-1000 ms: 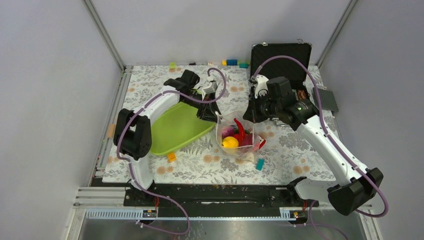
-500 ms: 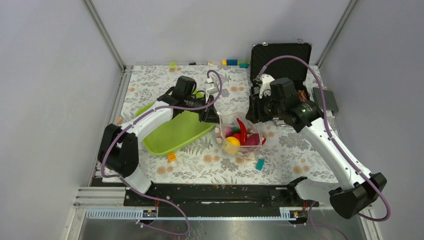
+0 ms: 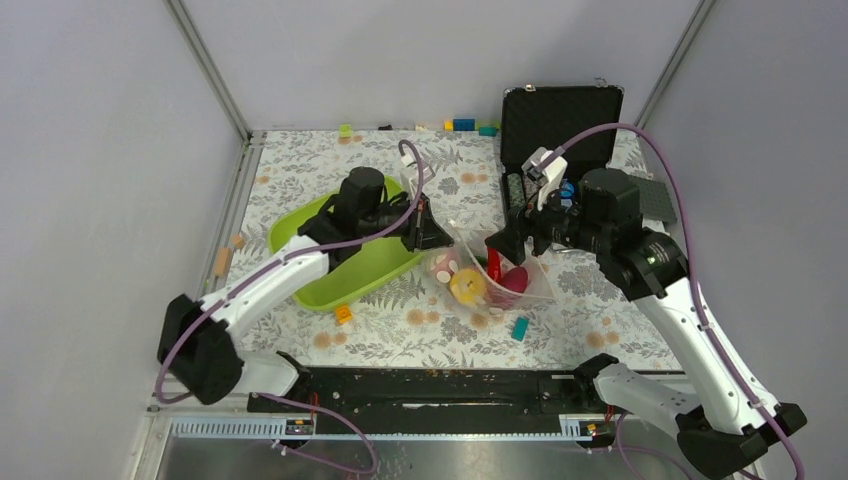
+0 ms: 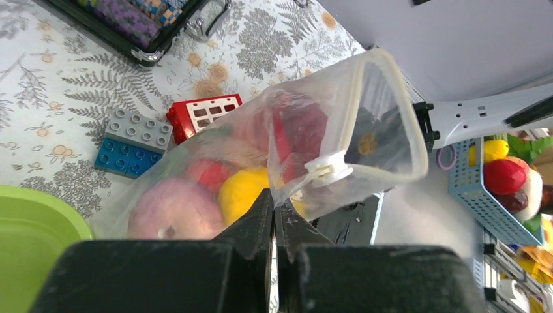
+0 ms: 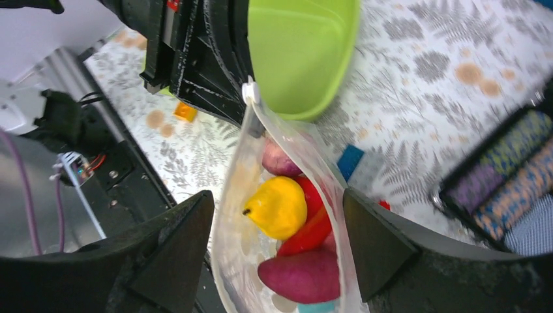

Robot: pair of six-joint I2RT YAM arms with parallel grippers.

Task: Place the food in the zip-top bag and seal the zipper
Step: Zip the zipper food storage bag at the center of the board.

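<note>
Inside the taut clear zip-top bag (image 4: 385, 117) sit lemon (image 5: 277, 207), peach (image 4: 173, 212) and chili (image 5: 314, 233).

Filled zip-top bag framed by the right gripper's spread jaws

The clear zip-top bag (image 5: 241, 189) sits between the jaws of the right gripper (image 5: 277, 195), which stand wide apart; whether either one touches the plastic is hard to tell. Inside lie a yellow lemon (image 5: 277, 207), a red chili (image 5: 312, 233) and a dark pink piece (image 5: 303, 275). The left gripper (image 5: 236, 101) meets the pale zipper (image 5: 293, 149) beside the lime-green tub (image 5: 300, 52). An orange block (image 5: 186, 111) lies by the table (image 5: 424, 98) edge with the metal rail.
</note>
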